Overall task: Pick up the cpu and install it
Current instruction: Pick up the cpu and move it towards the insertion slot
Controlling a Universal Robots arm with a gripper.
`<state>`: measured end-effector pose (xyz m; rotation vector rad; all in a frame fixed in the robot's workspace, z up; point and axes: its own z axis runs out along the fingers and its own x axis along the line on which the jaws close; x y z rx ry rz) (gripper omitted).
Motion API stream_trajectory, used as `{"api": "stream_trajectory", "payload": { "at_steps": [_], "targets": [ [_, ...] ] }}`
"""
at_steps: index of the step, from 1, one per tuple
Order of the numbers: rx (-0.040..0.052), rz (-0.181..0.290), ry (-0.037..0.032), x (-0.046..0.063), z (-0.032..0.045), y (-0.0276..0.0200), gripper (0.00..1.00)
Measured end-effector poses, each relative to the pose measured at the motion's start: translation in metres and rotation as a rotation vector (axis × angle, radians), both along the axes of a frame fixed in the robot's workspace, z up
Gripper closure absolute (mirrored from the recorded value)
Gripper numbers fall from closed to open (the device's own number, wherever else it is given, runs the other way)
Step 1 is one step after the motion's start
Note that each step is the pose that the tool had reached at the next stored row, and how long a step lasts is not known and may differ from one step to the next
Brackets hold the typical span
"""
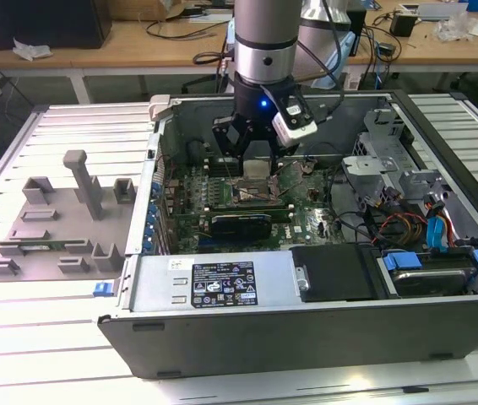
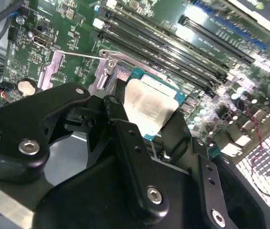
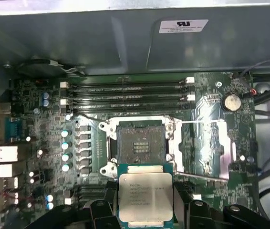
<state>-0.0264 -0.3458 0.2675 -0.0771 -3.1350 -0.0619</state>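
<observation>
An open computer case (image 1: pixel 306 337) lies on a pale, slatted desk (image 1: pixel 62 363) and takes up the middle and the exterior view's right. At the exterior view's left, a grey fixture tray (image 1: pixel 62 228) with upright blocks rests on the same slats, just beside the case wall. Along the top of the exterior view run wooden desks (image 1: pixel 138 42) strewn with cables, with a dark box (image 1: pixel 40 21) in the upper left corner. Dim floor shows beneath them.

The arm comes down from the top centre of the exterior view into the case. Its tool (image 1: pixel 254 164) hangs over the green motherboard (image 1: pixel 222 202). In both wrist views the tool (image 2: pixel 147 119) (image 3: pixel 146 210) is closed to the width of the cpu (image 2: pixel 149 107) (image 3: pixel 145 195). Its black fingers (image 2: pixel 111 107) press on two opposite edges of the chip, whose silver top faces the cameras.

The cpu is off the board, held just beside the socket (image 3: pixel 140 145). The socket's dark contact field lies bare, and its metal load plate (image 3: pixel 206 148) is swung open to one side. Memory slots (image 3: pixel 125 95) run in parallel rows beyond the socket, and a coin battery (image 3: pixel 231 101) sits near their end.

In the exterior view's lower middle, a metal power supply (image 1: pixel 214 283) carries a dark label. Red, orange and black cables (image 1: pixel 442 236) bunch at the exterior view's right.
</observation>
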Motion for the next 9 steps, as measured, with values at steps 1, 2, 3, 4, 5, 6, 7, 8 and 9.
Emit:
{"api": "stream_trajectory", "payload": {
  "at_steps": [1, 2, 3, 4, 5, 6, 7, 8, 9],
  "targets": [
    [0.0001, 0.002, -0.0001, 0.001, -0.0018, 0.0017, 0.45],
    [-0.0001, 0.008, -0.0002, 0.001, -0.0049, 0.0050, 0.45],
    [0.0001, 0.012, -0.0005, 0.001, -0.0072, 0.0077, 0.45],
    [0.0001, 0.014, -0.0007, 0.002, -0.0087, 0.0094, 0.45],
    [0.0001, 0.015, -0.0009, 0.002, -0.0101, 0.0107, 0.45],
    [0.0000, 0.016, -0.0011, 0.002, -0.0137, 0.0135, 0.45],
    [0.0001, 0.016, -0.0013, 0.002, -0.0156, 0.0151, 0.45],
    [0.0001, 0.016, -0.0014, 0.001, -0.0171, 0.0164, 0.45],
    [0.0001, 0.016, -0.0016, 0.001, -0.0193, 0.0182, 0.45]
  ]
}}
